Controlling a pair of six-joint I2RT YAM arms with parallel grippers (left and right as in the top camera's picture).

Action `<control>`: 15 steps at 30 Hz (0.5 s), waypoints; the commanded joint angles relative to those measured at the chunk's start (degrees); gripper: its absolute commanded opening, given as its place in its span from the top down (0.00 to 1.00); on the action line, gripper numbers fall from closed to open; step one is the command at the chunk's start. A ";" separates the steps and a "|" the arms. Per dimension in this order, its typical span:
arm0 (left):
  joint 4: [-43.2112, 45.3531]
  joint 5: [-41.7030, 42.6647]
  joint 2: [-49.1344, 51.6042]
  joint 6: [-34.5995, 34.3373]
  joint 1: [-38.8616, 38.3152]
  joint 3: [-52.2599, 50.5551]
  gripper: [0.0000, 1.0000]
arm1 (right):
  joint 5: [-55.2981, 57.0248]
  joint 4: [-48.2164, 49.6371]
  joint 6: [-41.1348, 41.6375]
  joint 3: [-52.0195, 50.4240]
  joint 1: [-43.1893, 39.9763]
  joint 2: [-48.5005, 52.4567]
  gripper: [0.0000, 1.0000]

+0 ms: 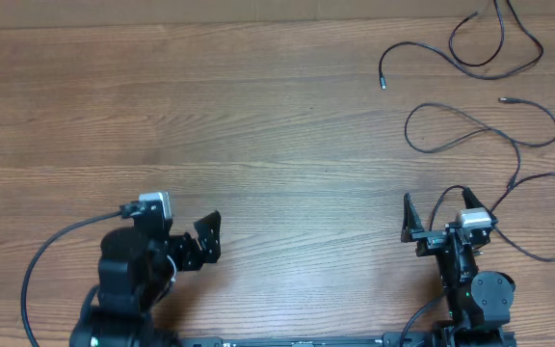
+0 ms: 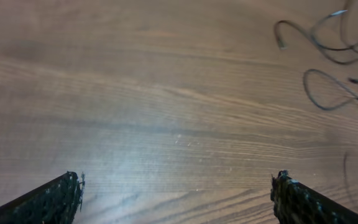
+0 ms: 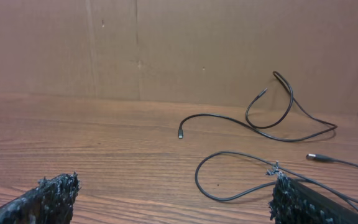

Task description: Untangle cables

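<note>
Left claw and right claw gape wide; cables lie toward table's right edge.

A brown wood-grain counter fills the scene, its grain running left to right. At its far edge stands a plain brown wall panel with vertical seams. A soft sheen of light lies on the near surface.
</note>
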 commanded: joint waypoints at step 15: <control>11.10 2.34 -16.81 7.91 5.90 -14.82 0.00 | 0.28 0.35 -0.02 -0.57 -0.11 -0.57 0.00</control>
